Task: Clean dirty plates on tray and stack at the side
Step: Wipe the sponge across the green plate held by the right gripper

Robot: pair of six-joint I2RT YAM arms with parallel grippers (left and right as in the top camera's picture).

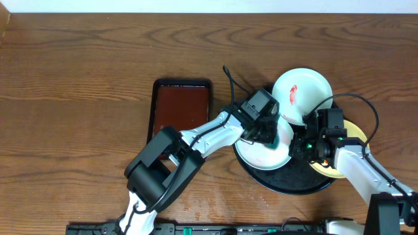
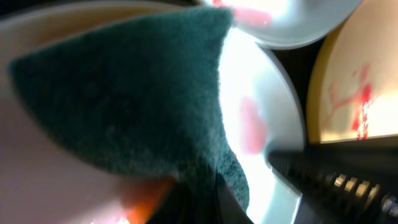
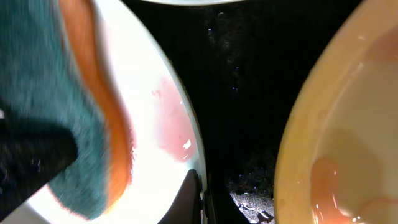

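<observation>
Plates, three in all, lie on the black tray (image 1: 287,186) at the right of the desk (image 1: 78,78). The far plate (image 1: 307,88), white with a red smear, sits at the tray's back edge. The near plate (image 1: 258,153), also white, is at the tray's left, and the yellow plate (image 1: 353,132) is at its right, partly under the right arm. The left tool (image 1: 274,134) is over the near plate, clamped on a sponge (image 1: 285,136). The right tool (image 1: 305,142) is at that plate's right rim. A brown tray (image 1: 181,108) lies on the desk to the left, apart from the black one.

From the left wrist, the green sponge (image 2: 124,93) fills much of the view, pressed on the near plate (image 2: 273,93), which shows a pink smear (image 2: 252,124). The far plate (image 2: 292,25) overlaps its rim, and the yellow plate (image 2: 354,74) carries red streaks.

From the right wrist, the sponge (image 3: 43,93), green over orange, rests on the near plate (image 3: 155,81). One dark finger (image 3: 191,199) touches that plate's rim, and this tool is closed. The yellow plate (image 3: 348,124) lies across a bare strip of tray (image 3: 249,93).
</observation>
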